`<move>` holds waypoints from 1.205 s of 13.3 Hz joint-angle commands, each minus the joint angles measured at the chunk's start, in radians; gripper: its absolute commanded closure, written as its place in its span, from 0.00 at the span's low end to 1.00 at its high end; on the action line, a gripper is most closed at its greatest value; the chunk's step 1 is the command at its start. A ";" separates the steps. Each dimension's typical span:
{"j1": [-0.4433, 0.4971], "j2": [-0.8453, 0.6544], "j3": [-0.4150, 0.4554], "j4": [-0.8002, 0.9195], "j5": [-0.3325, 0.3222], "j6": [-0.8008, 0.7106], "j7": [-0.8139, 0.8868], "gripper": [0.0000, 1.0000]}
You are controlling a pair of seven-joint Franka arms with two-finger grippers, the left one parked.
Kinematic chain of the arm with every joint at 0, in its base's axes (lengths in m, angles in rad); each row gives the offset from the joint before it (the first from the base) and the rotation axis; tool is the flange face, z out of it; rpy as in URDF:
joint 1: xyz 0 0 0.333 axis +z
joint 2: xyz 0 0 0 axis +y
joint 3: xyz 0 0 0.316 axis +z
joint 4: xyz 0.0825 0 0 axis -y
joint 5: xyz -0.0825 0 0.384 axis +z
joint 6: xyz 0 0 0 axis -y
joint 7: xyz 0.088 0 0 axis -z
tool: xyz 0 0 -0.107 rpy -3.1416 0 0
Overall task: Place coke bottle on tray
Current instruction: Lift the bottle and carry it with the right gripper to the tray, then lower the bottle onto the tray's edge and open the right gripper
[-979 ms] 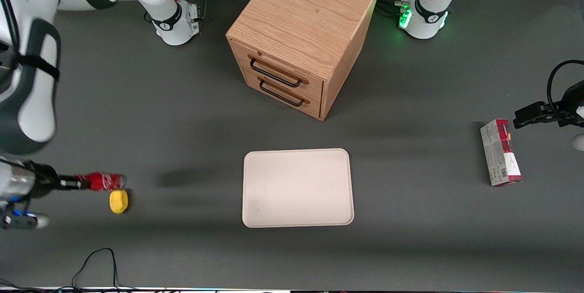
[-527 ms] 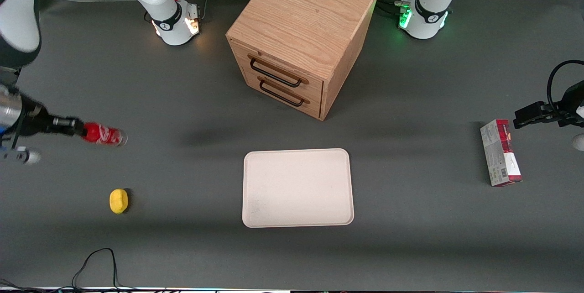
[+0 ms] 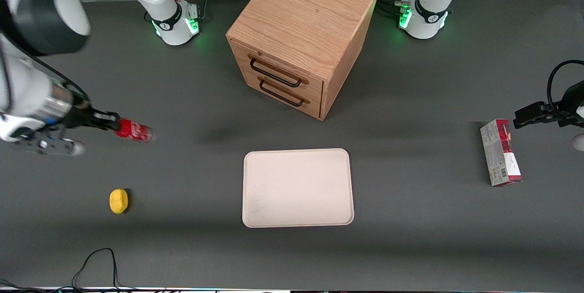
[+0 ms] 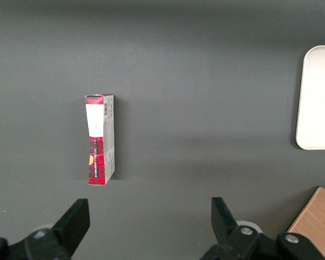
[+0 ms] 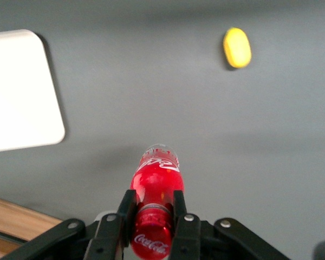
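My right gripper (image 3: 117, 126) is shut on the coke bottle (image 3: 135, 131), a small red bottle with white lettering, held upright in the air above the table at the working arm's end. In the right wrist view the fingers (image 5: 127, 210) clamp its neck just below the red cap, and the bottle (image 5: 156, 184) points away from the gripper (image 5: 152, 208). The cream-white tray (image 3: 298, 187) lies flat in the middle of the table, nearer the front camera than the cabinet; a corner of it shows in the right wrist view (image 5: 19, 92). The bottle is well apart from the tray.
A yellow lemon-like object (image 3: 118, 201) lies on the table nearer the front camera than the gripper. A wooden drawer cabinet (image 3: 301, 37) stands farther from the camera than the tray. A red-and-grey carton (image 3: 500, 152) lies toward the parked arm's end.
My gripper has lifted the bottle away from the lemon-like object, moved it farther from the front camera, then carried it sideways toward the tray.
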 commanded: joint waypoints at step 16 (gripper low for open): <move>0.233 0.654 0.060 0.535 -0.053 0.347 0.569 1.00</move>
